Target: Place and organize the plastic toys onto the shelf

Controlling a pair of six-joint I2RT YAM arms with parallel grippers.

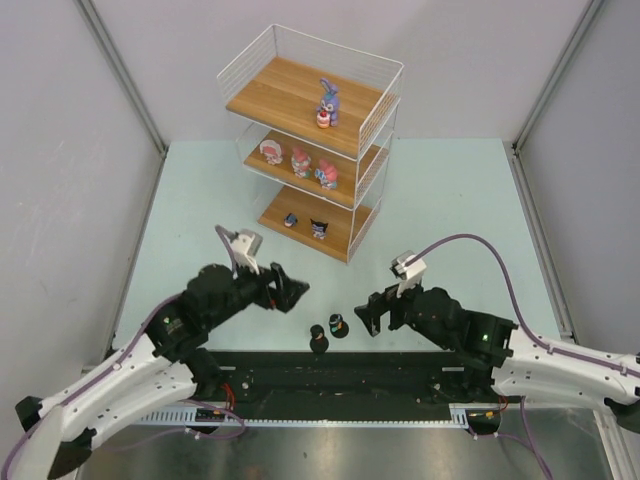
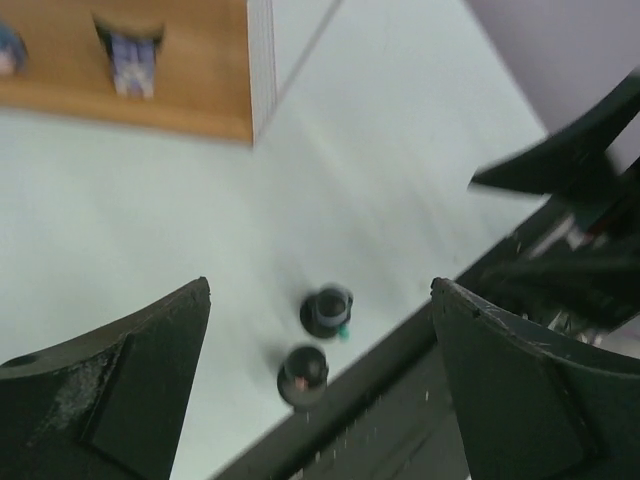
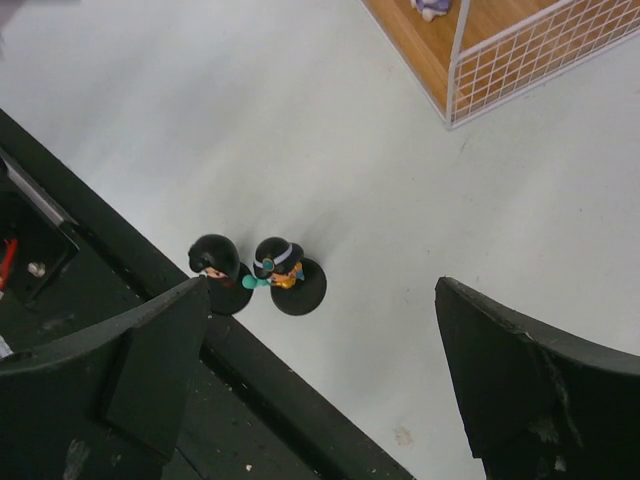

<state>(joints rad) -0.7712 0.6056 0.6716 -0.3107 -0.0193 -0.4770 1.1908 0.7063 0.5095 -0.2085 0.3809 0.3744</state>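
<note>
The shelf [image 1: 372,120] stands at the back of the table. A purple-blue bunny [image 1: 327,103] is on its top board. Three pink-and-white toys [image 1: 300,160] line the middle board, and two small toys [image 1: 319,228] sit on the bottom board. Two dark-haired figurines on round black bases [image 1: 337,326] [image 1: 318,340] stand on the table near the front edge. My left gripper [image 1: 292,293] hovers open to their left, and they show blurred between its fingers [image 2: 327,311] [image 2: 303,375]. My right gripper [image 1: 365,312] is open to their right, with nothing held between its fingers.
The black base rail [image 1: 340,375] of the arms runs right in front of the two figurines [image 3: 280,262] [image 3: 215,258]. The shelf's wire corner [image 3: 500,70] shows at the top of the right wrist view. Grey walls enclose the pale green table [image 1: 450,220].
</note>
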